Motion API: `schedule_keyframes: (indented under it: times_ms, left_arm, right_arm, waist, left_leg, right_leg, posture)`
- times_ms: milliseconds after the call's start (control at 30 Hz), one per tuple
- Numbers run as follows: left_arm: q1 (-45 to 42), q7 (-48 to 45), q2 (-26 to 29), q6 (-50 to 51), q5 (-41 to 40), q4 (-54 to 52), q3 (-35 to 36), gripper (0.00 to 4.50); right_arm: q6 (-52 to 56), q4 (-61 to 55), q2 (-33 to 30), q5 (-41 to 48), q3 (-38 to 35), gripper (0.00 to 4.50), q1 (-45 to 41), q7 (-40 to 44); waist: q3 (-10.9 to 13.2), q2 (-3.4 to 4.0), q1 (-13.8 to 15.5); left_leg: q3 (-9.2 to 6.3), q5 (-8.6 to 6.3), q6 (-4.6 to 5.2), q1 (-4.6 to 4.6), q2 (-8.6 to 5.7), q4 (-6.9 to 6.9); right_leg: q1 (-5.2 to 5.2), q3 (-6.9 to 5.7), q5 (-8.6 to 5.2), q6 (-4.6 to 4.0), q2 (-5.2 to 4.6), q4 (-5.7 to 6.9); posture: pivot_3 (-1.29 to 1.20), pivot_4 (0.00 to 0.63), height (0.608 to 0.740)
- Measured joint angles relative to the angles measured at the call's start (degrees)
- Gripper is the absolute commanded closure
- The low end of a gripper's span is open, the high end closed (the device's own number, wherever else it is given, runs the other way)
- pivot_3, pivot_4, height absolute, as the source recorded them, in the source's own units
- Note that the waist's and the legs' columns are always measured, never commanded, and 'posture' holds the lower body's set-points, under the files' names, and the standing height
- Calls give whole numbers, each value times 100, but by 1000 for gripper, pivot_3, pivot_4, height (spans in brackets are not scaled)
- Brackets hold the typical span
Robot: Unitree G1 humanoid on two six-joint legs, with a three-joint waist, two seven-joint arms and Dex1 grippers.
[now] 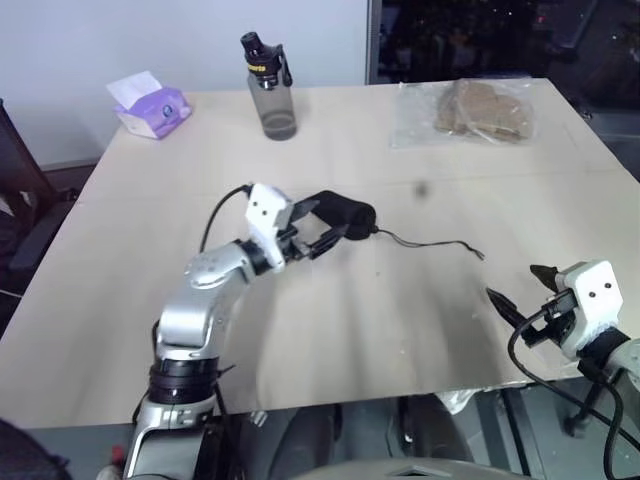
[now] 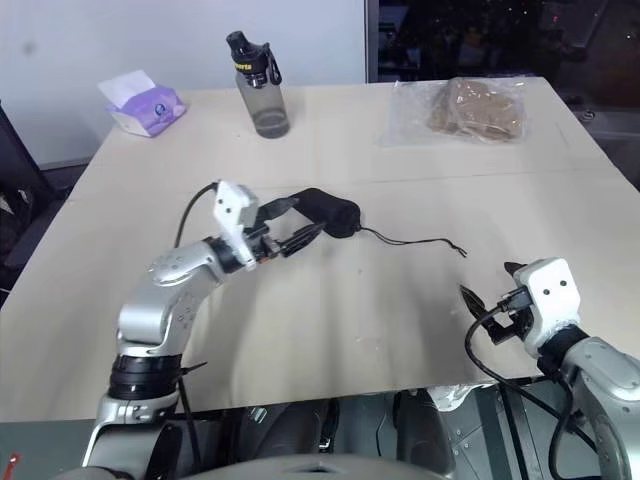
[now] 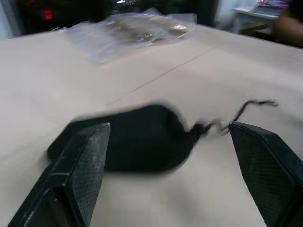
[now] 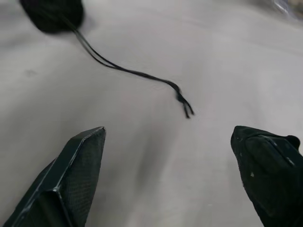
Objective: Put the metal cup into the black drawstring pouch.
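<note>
The pale beige wooden counter (image 1: 420,330) carries a grey translucent bottle with black cap (image 1: 271,88) and a purple tissue pack (image 1: 152,106) upper left, a clear plastic bag of brown contents (image 1: 478,110) upper right, and a soft black drawstring pouch (image 1: 348,215) at centre, its thin cord (image 1: 430,243) trailing rightward.

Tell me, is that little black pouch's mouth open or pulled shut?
Shut: the black drawstring pouch narrows to a gathered neck, its cord trailing across the table.

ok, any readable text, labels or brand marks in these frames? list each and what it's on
None legible.
Water bottle: a pale band near the cap, too small to read.
Purple tissue pack: no print that can be made out.
Clear plastic bag: no readable label.
Black drawstring pouch: plain, no mark.
</note>
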Motion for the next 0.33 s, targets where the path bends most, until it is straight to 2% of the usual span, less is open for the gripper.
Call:
schedule_keyframes:
  times_ms: [67, 133, 333]
  left_arm:
    - [828, -58, 179, 15, -210, -243, 430, 326]
    - [1297, -75, 250, 27, -349, -348, 672, 326]
    - [2090, 65, 317, 3, -588, -805, 1048, 326]
  right_arm:
    - [-363, 9, -4, -71, -59, 16, 273, 103]
    - [-538, 26, -6, -89, -117, 16, 421, 143]
    - [-743, 140, -97, -25, -219, 16, 509, 254]
  waist:
    - [1, -1, 18]
    - [0, -7, 50]
    - [-4, -12, 110]
  left_leg:
    - [-2, 0, 0, -5, 0, -1]
    - [-6, 0, -1, -7, 1, 1]
    - [-8, -1, -2, -16, 0, 3]
  right_leg:
    - [-4, -2, -1, -1, 0, -2]
    - [-3, -5, -1, -2, -2, -4]
    - [-1, -9, -2, -2, -9, -15]
  posture:
    - [0, 150, 740]
    - [0, 150, 740]
    - [0, 150, 740]
